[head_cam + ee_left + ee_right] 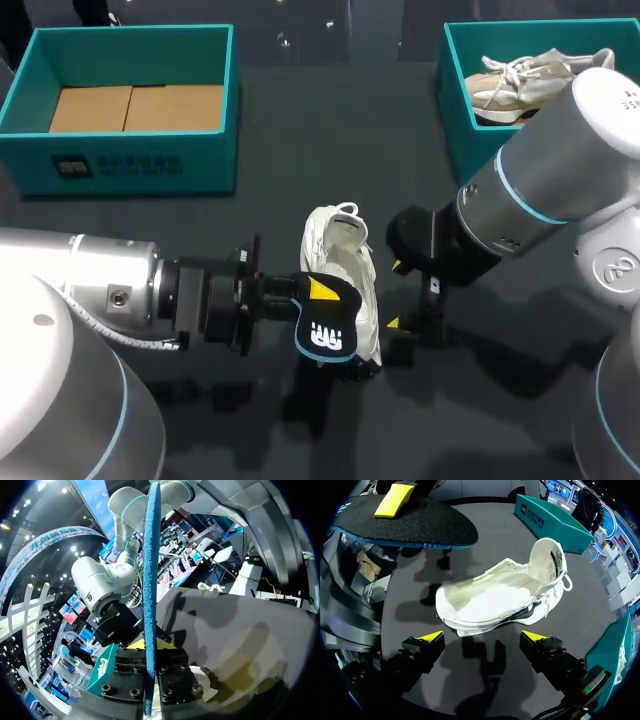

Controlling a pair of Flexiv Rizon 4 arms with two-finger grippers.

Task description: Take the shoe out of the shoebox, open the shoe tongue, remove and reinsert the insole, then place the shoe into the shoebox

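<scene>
A white shoe point(342, 262) stands upright at the middle of the dark table, its opening facing up. My right gripper point(396, 295) stands open just right of it; in its wrist view the shoe point(500, 597) lies just ahead of the spread yellow fingertips point(431, 637), apart from them. My left gripper point(320, 297) is shut on a black insole with a blue underside point(328, 335), held over the shoe's left side. The insole point(150, 580) shows edge-on between the left gripper's point(150, 652) fingers and also hangs above the shoe as a dark slab point(405, 522).
A teal shoebox point(130, 160) with a cardboard floor stands at the back left, also seen beyond the shoe point(550, 522). A second teal box point(455, 110) at the back right holds beige shoes point(530, 80).
</scene>
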